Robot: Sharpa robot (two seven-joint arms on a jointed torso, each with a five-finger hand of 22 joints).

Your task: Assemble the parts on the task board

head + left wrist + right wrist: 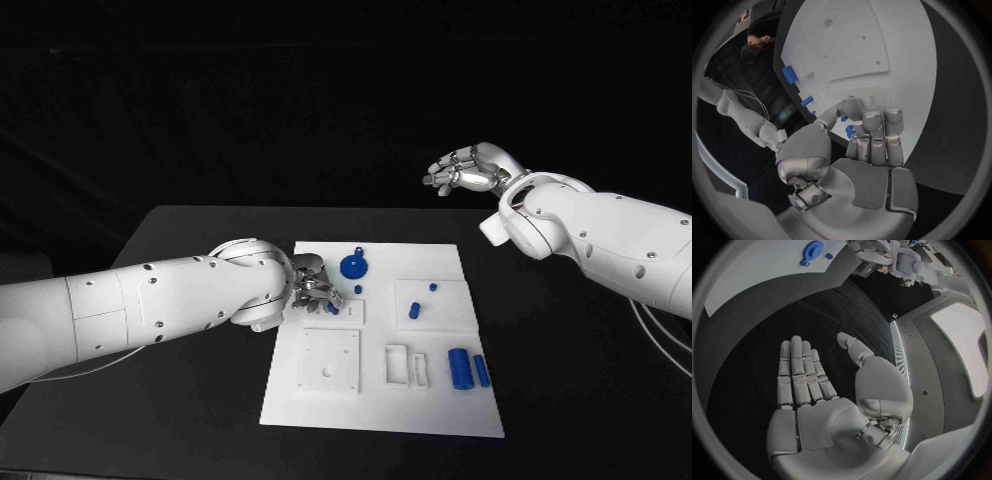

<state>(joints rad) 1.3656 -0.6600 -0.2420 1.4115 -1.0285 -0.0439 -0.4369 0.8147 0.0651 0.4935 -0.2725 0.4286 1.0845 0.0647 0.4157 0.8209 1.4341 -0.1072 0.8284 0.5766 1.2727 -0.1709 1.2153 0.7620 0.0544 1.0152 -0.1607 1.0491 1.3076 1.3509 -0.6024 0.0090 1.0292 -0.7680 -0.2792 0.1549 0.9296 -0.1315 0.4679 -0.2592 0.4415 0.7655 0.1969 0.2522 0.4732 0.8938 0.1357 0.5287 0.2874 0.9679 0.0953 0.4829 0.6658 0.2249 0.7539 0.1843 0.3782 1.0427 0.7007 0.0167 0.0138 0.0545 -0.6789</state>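
The left hand [316, 291] pinches a small blue part [847, 131] over the white board [433, 400], apparently to seat it. The right hand [817, 390] waits above the table's far edge, fingers straight and empty.

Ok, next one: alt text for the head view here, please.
The left hand pinches a small blue part at the left edge of the white task board, while the right hand hangs open beyond the table's far edge. Other blue parts, including two cylinders, lie on the board.
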